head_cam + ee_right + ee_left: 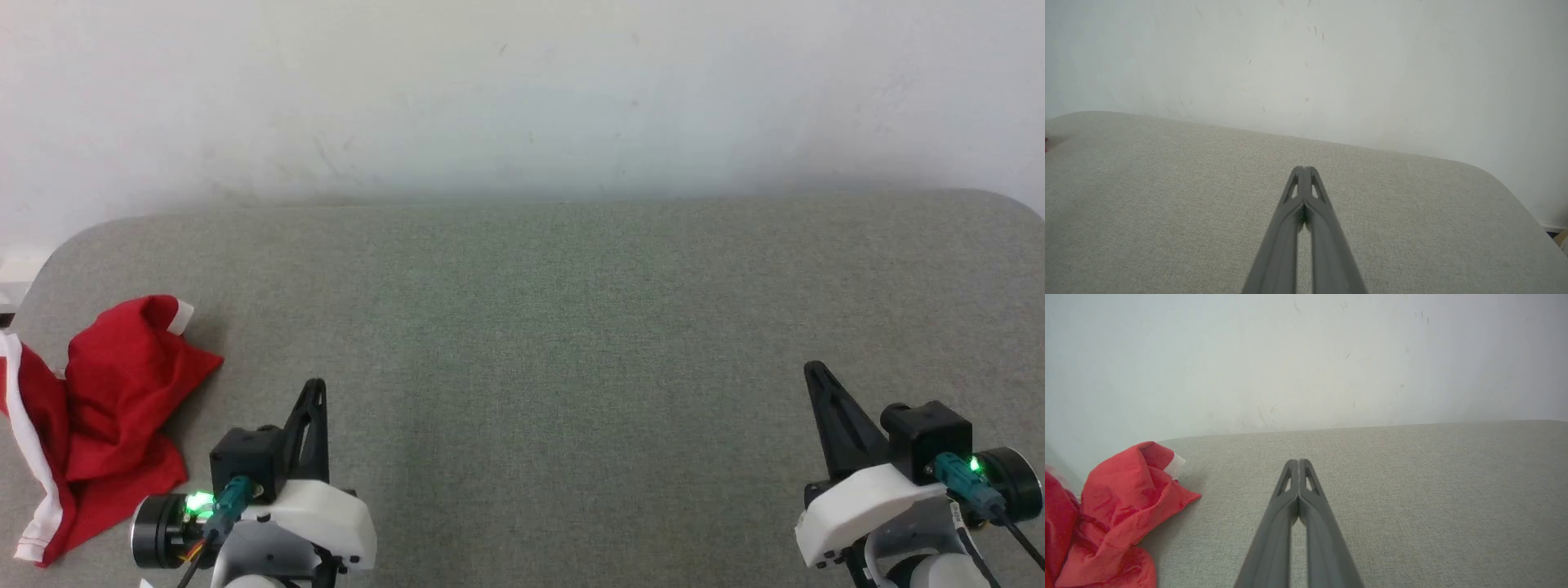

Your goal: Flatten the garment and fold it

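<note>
Red garment (114, 408) on grey cushion (522, 327) beside left gripper (315, 394); right gripper (816, 379) apart; jaws together

We are looking across a grey woven surface (571, 327) that is stretching wide, its far corners rounding off. Behind it a white wall (522, 90) is rising from the far edge, showing faint scuffs and scratches. Past the left corner a small pale object (15, 273) is peeking in, too cut off to identify. Beyond the right corner, in the right wrist view, a tan scrap (1562, 239) is showing low down.
</note>
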Available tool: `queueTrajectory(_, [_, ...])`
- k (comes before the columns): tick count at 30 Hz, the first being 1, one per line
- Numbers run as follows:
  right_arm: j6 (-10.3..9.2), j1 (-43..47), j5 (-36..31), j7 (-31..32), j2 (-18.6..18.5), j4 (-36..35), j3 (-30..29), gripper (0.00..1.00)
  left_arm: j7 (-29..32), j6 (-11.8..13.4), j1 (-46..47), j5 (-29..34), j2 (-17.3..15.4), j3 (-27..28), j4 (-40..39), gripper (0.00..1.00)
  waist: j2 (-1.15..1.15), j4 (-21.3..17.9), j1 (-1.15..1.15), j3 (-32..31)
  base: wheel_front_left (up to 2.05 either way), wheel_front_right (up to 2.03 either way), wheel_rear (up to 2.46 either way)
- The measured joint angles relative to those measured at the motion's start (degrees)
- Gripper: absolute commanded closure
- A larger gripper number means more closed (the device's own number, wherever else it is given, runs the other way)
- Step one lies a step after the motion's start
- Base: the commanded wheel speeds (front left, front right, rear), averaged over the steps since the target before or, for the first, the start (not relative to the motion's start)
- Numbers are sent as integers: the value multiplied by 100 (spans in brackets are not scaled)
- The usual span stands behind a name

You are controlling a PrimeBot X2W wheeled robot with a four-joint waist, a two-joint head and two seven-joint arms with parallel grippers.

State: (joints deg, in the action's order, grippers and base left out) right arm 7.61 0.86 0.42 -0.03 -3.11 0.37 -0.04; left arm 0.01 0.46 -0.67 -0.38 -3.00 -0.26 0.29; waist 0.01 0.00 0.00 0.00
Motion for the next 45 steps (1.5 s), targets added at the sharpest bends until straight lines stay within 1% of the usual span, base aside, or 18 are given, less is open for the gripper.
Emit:
queueTrajectory(21, [0,0,0,0,0,0,0,100,0,0,0,0,0,0,0,100,0,0,0,0,0,0,0])
queueTrajectory(22, [0,2,2,0,-1,2,0,0,0,2,-2,-1,-1,-1,2,0,0,0,0,0,0,0,0])
queueTrajectory(45, [1,9,67,-179,-5,11,-115,0,-185,42,-5,-149,-1,-135,57,0,0,6,0,18,0,0,0])
